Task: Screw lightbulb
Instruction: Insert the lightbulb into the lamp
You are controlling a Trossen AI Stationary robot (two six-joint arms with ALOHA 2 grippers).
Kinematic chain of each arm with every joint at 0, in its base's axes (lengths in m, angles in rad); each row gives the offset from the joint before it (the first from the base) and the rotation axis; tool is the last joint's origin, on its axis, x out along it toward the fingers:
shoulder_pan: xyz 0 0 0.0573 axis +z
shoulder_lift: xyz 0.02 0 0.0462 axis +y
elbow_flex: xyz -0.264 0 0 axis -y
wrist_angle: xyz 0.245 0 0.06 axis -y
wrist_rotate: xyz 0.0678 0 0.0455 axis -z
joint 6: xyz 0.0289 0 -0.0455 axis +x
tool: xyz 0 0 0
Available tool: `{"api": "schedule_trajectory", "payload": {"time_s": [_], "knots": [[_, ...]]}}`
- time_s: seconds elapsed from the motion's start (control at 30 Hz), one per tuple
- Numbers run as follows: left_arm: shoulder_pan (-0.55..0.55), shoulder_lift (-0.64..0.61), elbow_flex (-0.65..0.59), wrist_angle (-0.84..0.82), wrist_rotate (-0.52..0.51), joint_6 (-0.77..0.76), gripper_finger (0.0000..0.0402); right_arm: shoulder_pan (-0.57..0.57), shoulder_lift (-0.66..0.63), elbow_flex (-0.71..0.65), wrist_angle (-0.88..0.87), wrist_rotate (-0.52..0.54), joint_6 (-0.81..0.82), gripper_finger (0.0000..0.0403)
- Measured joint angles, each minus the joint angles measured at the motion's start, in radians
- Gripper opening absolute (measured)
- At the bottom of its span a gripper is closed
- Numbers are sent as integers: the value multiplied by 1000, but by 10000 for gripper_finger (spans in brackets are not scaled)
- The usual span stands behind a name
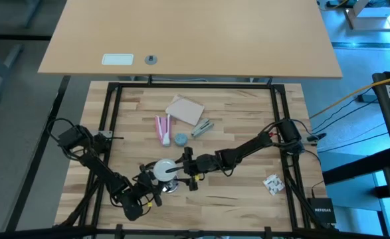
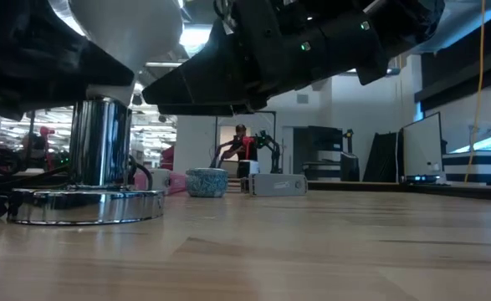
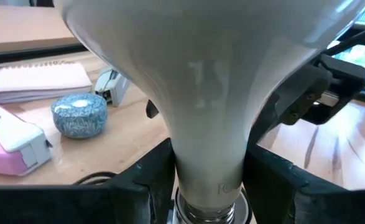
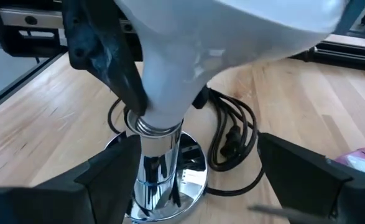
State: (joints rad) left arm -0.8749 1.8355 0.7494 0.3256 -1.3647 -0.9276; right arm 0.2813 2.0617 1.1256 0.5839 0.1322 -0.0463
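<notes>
High view: lightbulb (image 1: pixel 162 170) between both arms; blue cap (image 1: pixel 181 139), pink stapler (image 1: pixel 161 129) nearby.

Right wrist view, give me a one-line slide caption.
Lightbulb seated upright in a chrome lamp socket, left gripper at its neck, right gripper's fingers spread open alongside.
</notes>
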Motion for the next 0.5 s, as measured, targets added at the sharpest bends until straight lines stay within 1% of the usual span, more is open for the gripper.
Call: {"api": "schedule_trajectory", "payload": {"time_s": [0.23, 0.4, 0.5], "knots": [[44, 0, 0, 0, 8, 70, 157, 0, 0, 0, 2, 1, 0, 328], [83, 0, 0, 4, 29, 101, 157, 0, 0, 0, 2, 41, -12, 328], [101, 0, 0, 3, 32, 122, 157, -1, 0, 0, 2, 44, -13, 328]]}}
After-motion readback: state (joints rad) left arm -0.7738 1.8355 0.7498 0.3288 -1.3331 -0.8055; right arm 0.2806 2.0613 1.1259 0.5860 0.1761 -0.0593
